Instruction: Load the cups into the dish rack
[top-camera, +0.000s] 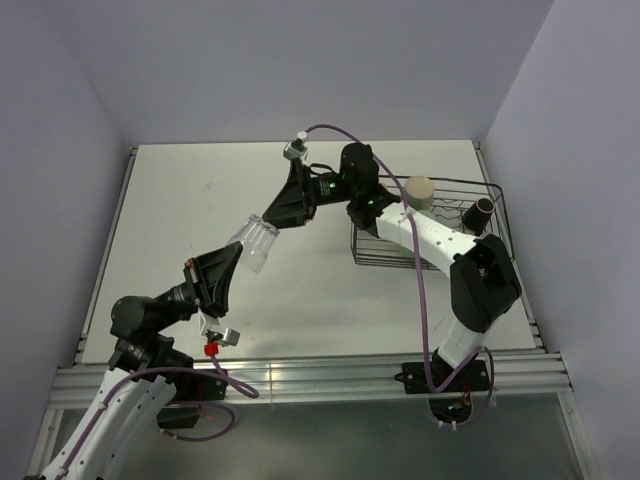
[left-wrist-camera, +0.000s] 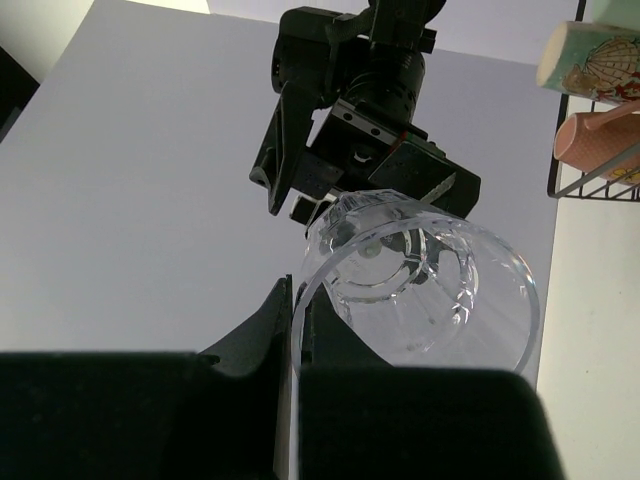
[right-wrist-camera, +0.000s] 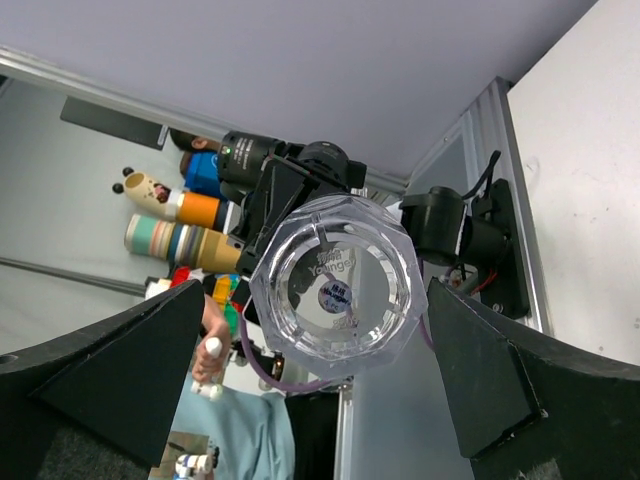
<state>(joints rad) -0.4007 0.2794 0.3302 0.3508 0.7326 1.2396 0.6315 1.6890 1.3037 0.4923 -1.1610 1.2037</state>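
We see the left gripper (top-camera: 236, 258) pinching the rim of a clear glass (top-camera: 258, 243), just left of the middle of the top view. The glass lies tilted, with its bottom pointing up and right at the right gripper (top-camera: 268, 222), whose fingers are spread wide. Only the right wrist view shows gaps on both sides of the glass bottom. Only the left wrist view shows a pinkish mug (left-wrist-camera: 595, 140) in the dish rack (left-wrist-camera: 585, 190).

Right arm (top-camera: 432, 236) and left arm (top-camera: 150, 312): white plastic shells (top-camera: 105, 418), black joint housings (top-camera: 485, 282). Purple cable (top-camera: 424, 310) trails each arm — small green light (top-camera: 345, 173) at the right wrist, small red fitting (top-camera: 211, 349) on the left. Right gripper (top-camera: 270, 224) black, wedge-shaped.
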